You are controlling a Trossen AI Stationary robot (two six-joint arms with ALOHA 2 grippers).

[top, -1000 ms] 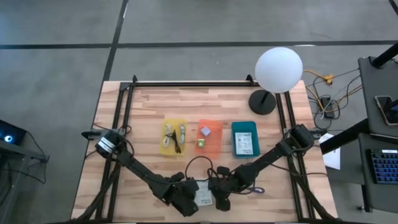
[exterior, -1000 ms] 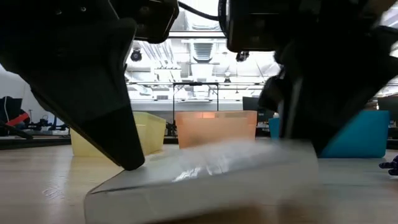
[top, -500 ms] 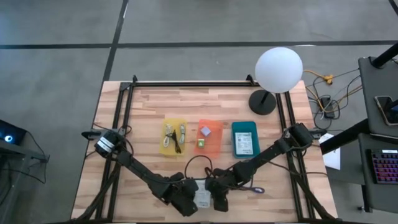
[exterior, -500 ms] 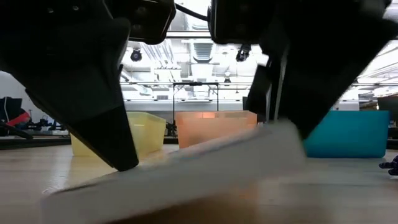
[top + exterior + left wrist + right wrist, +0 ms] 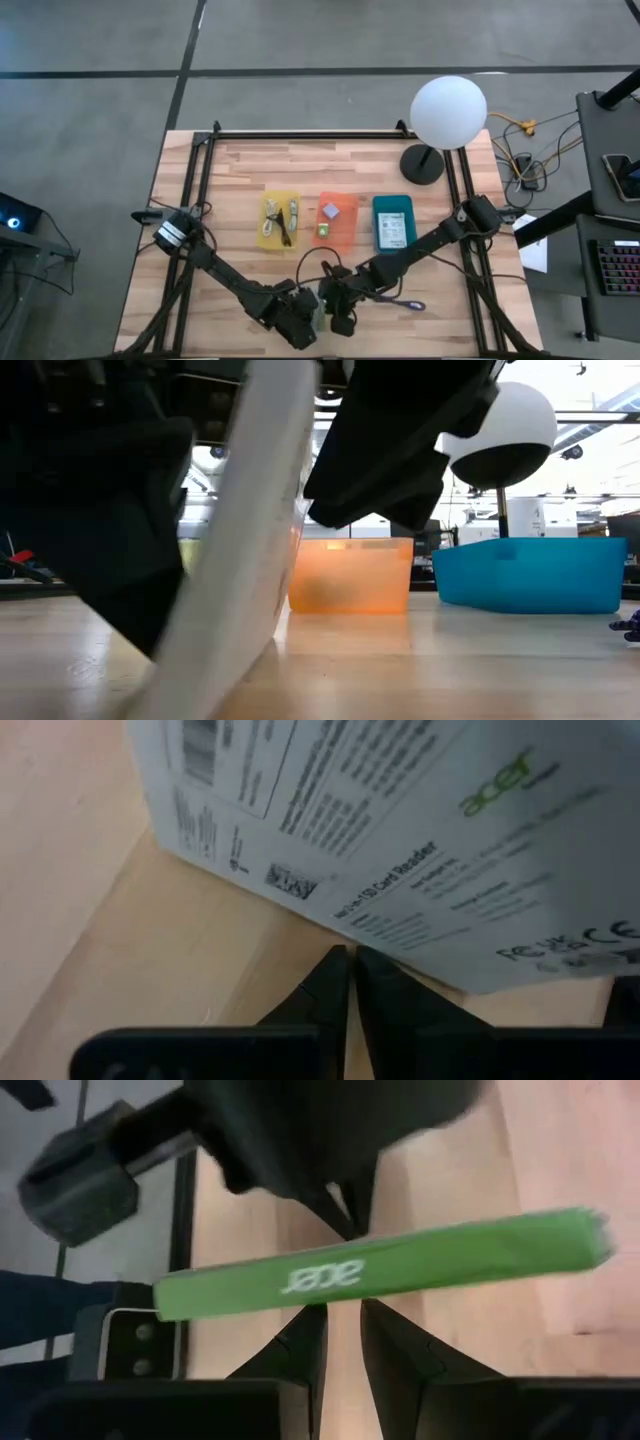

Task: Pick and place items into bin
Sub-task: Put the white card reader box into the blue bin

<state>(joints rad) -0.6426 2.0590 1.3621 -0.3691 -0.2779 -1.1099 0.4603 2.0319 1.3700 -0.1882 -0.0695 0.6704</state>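
Observation:
A flat white box [image 5: 318, 312] with printed text and a green "acer" side [image 5: 380, 1270] stands steeply tipped on one edge near the table's front edge, between my two grippers. My left gripper [image 5: 300, 326] is shut, on the box's left side. My right gripper [image 5: 336, 312] is on the box's right side, its fingers a narrow gap apart. Yellow [image 5: 279, 220], orange [image 5: 337, 220] and teal [image 5: 394, 222] bins stand at mid-table with small items in them. My left gripper has its shut fingertips [image 5: 338, 962] against the box's printed face [image 5: 400, 910], close to its lower edge, coming steeply down from the table's left. The box leans up and away over them; its lower edge [image 5: 170, 690] rests on the table. My right gripper meets the box from the table's right, its fingertips [image 5: 318, 1315] right at the green side, which lies across them. I cannot tell whether they touch it. In the low view the gripper [image 5: 380, 460] stands against the raised upper part of the box [image 5: 270, 480].
A white globe lamp [image 5: 447, 110] on a black base stands at the far right. A black cord loop [image 5: 320, 262] lies behind the grippers and a small purple thing [image 5: 408, 304] to their right. Bare wood lies left of the bins.
My right gripper has gone toward the table's left and up, against the box. The box, first lying low with its right edge raised, has tipped up steeply about its left edge, which has stayed on the table by my left gripper.

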